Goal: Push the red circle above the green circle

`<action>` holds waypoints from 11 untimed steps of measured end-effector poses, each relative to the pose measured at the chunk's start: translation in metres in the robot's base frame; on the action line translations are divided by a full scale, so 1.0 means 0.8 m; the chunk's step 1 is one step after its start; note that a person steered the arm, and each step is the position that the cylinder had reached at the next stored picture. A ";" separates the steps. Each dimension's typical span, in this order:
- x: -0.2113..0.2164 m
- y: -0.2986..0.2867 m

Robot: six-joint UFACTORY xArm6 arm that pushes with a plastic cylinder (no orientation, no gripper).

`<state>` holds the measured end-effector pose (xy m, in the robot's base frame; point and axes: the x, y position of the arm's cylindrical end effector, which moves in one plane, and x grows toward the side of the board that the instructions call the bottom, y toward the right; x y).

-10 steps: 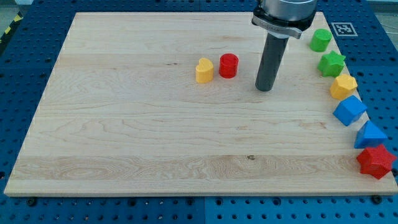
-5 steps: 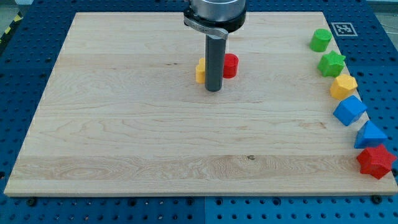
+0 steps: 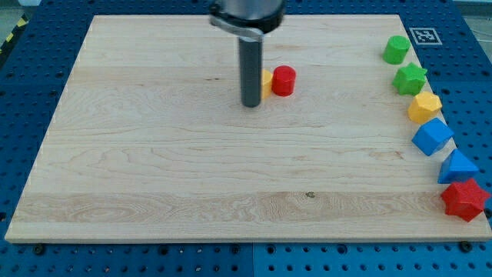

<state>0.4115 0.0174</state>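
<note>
The red circle sits on the wooden board, in its upper middle. The green circle stands far off at the board's upper right edge. My dark rod comes down from the view's top; my tip rests on the board just left of and below the red circle. A yellow block lies between the rod and the red circle, mostly hidden behind the rod, touching or nearly touching the red circle.
Down the board's right edge below the green circle lie a green star, a yellow hexagon, a blue block, a blue triangle-like block and a red star.
My tip has moved from right of the red circle, passing below it, to the left, and now stands in front of the yellow block. The yellow block has moved slightly right, closer to the red circle.
</note>
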 end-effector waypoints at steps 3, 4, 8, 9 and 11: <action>-0.020 0.030; -0.021 0.035; -0.065 0.061; -0.072 0.061; -0.114 0.061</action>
<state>0.3205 0.0665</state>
